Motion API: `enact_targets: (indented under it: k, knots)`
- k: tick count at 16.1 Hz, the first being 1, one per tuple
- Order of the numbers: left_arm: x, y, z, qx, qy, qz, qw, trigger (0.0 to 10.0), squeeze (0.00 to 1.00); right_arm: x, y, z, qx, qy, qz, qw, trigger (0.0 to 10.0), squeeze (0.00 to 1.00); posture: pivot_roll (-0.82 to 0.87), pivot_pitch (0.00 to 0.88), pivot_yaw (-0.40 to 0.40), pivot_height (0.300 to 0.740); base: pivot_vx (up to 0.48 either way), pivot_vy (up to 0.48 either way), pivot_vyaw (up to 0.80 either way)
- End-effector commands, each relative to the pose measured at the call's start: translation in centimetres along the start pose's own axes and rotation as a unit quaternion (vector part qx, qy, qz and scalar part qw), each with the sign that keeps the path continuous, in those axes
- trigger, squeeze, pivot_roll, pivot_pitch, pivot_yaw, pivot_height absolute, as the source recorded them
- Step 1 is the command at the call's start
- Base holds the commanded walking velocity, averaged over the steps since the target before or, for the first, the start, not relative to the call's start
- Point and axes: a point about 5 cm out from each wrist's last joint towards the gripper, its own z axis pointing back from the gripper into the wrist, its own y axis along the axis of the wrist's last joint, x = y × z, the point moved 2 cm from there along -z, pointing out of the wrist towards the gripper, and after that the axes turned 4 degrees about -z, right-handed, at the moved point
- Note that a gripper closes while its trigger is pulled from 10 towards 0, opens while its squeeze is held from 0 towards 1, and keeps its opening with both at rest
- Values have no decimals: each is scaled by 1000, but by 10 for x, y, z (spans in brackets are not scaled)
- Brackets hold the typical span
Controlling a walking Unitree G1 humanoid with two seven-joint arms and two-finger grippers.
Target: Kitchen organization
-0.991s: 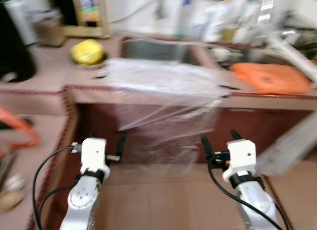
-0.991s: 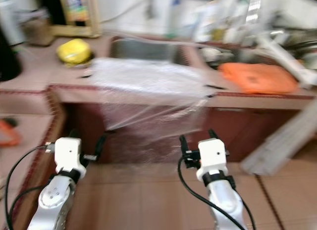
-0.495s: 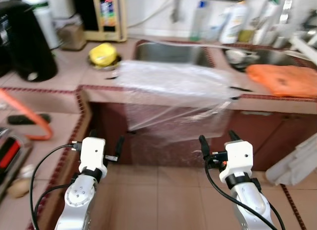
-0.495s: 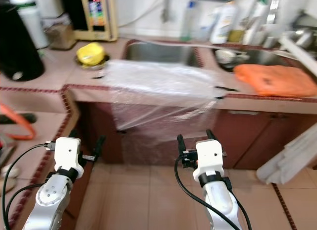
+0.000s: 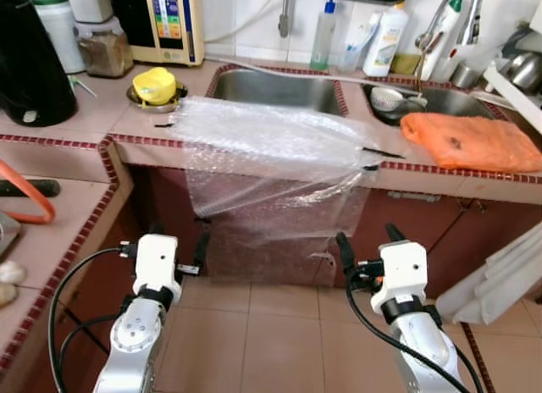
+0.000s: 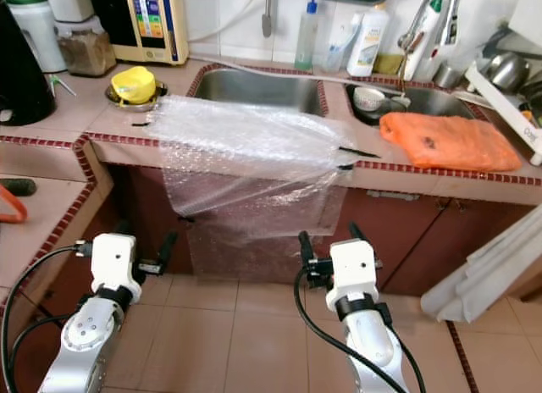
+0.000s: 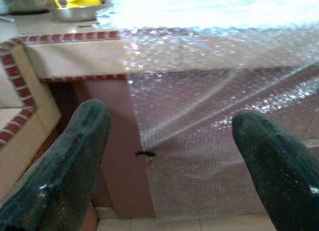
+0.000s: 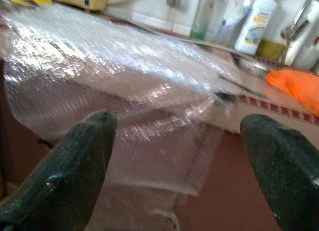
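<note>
Tabletop [image 5: 85,122], tiled, red-trimmed, seen from the left eye view: bubble wrap sheet [image 5: 271,156] spread over its front edge before the sink [image 5: 275,88], the upper part lying flat on the tile, the lower part hanging down over the dark cabinet front [image 5: 423,232]. The sheet's long axis runs along the edge, left to right; its hanging end points at the tiled floor [image 5: 271,334]. Yellow object in a metal dish [image 5: 155,86] sits just beside the sheet's far left corner. Orange cloth [image 5: 470,141] lies on the tile to the right, apart from the sheet. Bottles [image 5: 385,41] stand behind the sink; a black appliance [image 5: 30,63] stands at far left.

Right eye view: left pincer [image 6: 144,249] and right pincer [image 6: 326,240] are held low before the cabinet, to either side of the sheet's hanging part, not touching it. White folded material [image 6: 491,266] leans at the right.

Left wrist view: left pincer's fingers [image 7: 75,161] spread apart, grasping nothing; the sheet fills the space ahead between them.

Right wrist view: right pincer's fingers [image 8: 70,166] likewise parted and empty, the sheet draped ahead, with the orange cloth and bottles beyond.
</note>
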Motion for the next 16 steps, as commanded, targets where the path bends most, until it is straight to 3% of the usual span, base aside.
enact_targets:
  k: [1, 3, 7, 12, 14, 16]
  knots:
    - [5, 3, -2, 7, -5, -2, 1000, 10000, 0, 4, 1, 1, 1, -8, 2, 1000, 10000, 0, 29, 27, -39, 740, 0, 0, 0]
    - [3, 4, -3, 7, -3, -5, 1000, 10000, 0, 2, 1, 1, 3, -7, 0, 1000, 10000, 0, 33, 26, -34, 740, 0, 0, 800]
    - [-3, 9, -3, 18, 17, -20, 999, 10000, 0, 0, 4, -1, 9, -10, -7, 1000, 10000, 0, 40, 28, -27, 740, 0, 0, 0]
    - [-4, 12, -1, 27, 13, -32, 999, 10000, 0, -3, 3, 0, 7, -10, -7, 1000, 10000, 0, 53, 33, -24, 740, 0, 0, 750]
    - [-1, 16, -2, 34, 5, -33, 999, 10000, 0, 0, 3, 1, 6, -17, -9, 1000, 10000, 0, 53, 33, -24, 740, 0, 0, 800]
    - [6, 24, -5, 44, -28, -23, 998, 10000, 0, 5, 7, 0, 10, -25, -13, 1000, 10000, 0, 51, 29, -32, 740, 0, 0, 0]
